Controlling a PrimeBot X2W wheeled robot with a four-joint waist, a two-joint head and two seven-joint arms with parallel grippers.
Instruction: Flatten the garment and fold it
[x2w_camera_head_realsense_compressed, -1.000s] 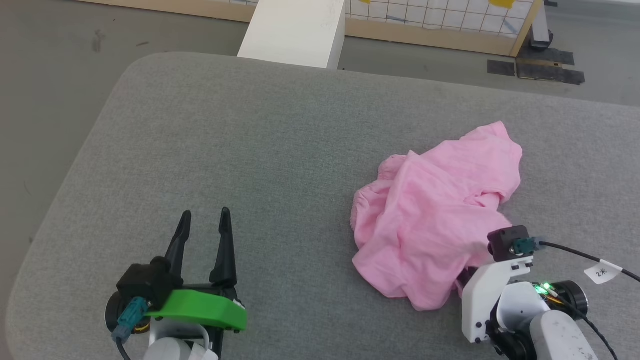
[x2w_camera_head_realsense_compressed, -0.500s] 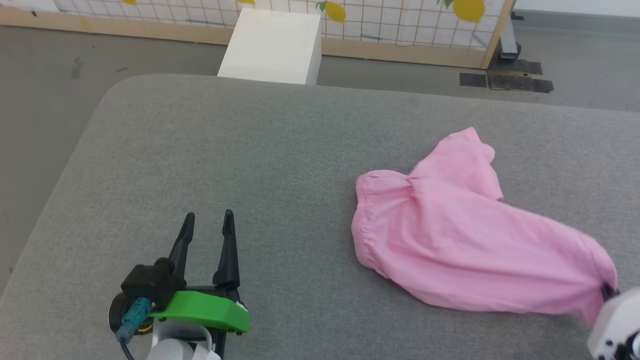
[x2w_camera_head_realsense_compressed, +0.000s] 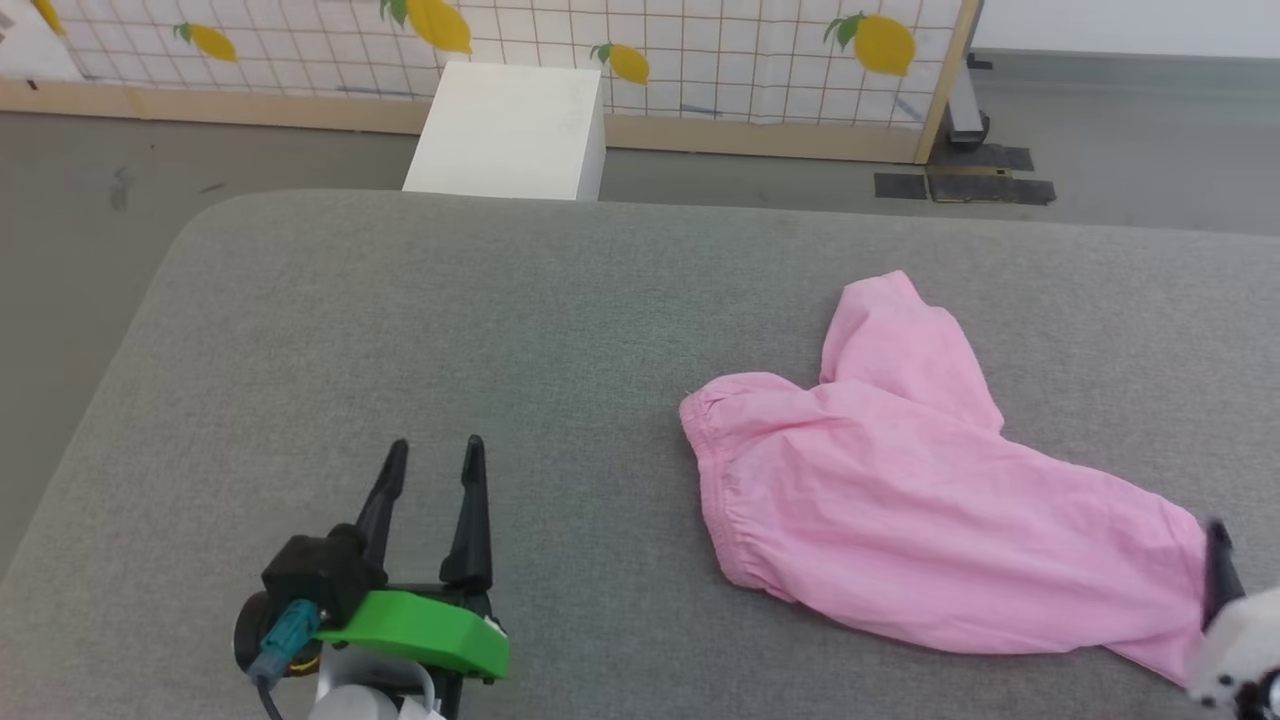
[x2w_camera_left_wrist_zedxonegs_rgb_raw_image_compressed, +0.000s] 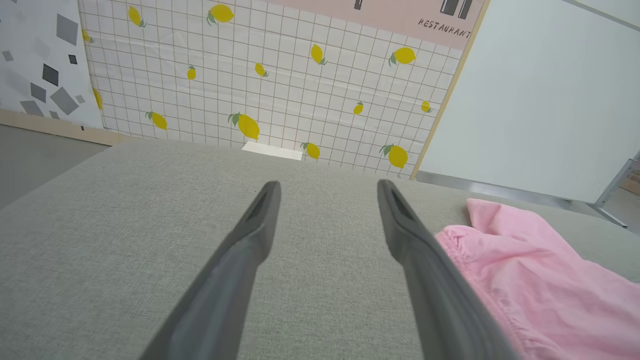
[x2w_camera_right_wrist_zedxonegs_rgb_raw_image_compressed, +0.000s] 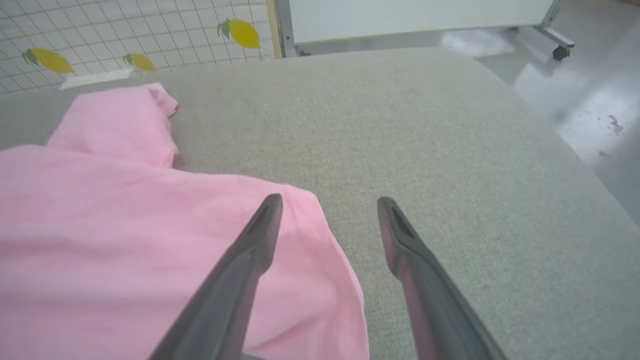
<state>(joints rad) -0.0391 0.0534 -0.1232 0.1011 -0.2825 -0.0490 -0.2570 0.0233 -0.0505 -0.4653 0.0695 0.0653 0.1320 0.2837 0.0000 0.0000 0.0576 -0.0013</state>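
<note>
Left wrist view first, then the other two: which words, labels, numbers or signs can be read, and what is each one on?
"RESTAURANT": dark capitals on the pink band along the top of the lemon-print panel, in the left wrist view.
Dark marks above that word: cut off by the picture's top edge, not readable.
The garment: no label or print that can be read.
Head and right wrist views: no legible text.

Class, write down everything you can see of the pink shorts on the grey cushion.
The garment is a light pink pair of shorts in soft cloth, with a gathered elastic waistband at its left end. It lies mostly flat, lightly wrinkled, on the grey padded surface, one leg pointing away from the robot, the other stretched right. The open right gripper has one finger over that leg's hem; contact is unclear.
</note>
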